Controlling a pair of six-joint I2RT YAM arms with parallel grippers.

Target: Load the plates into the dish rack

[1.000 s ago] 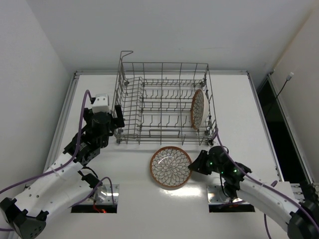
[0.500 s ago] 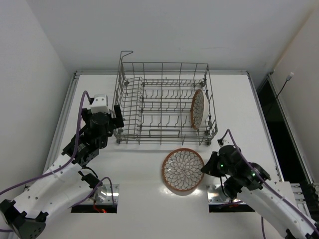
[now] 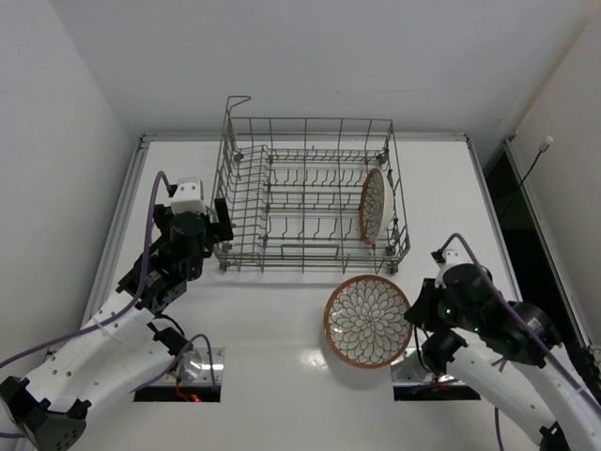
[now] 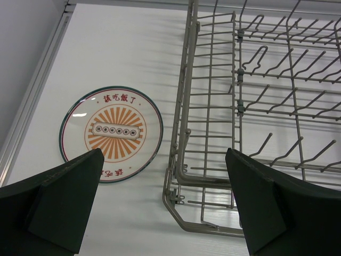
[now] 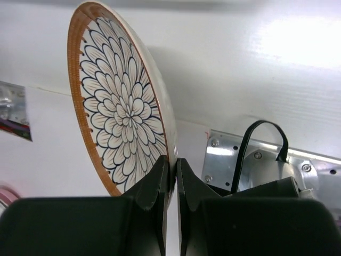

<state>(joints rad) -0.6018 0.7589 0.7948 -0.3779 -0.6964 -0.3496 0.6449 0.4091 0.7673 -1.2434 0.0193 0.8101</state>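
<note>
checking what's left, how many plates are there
4: one petal plate upright in the rack's right end, a second petal plate in the right gripper, the sunburst plate flat on the table left of the rack, and a pink-rimmed plate also on the table.

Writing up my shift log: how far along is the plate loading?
One petal plate stands in the dish rack. The right tool grips the second petal plate by its rim. The sunburst plate lies flat outside the rack, below the open left tool.

Bright, even light; soft shadows beside the dish rack (image 3: 310, 202); glare whitens the table (image 5: 298, 32).
</note>
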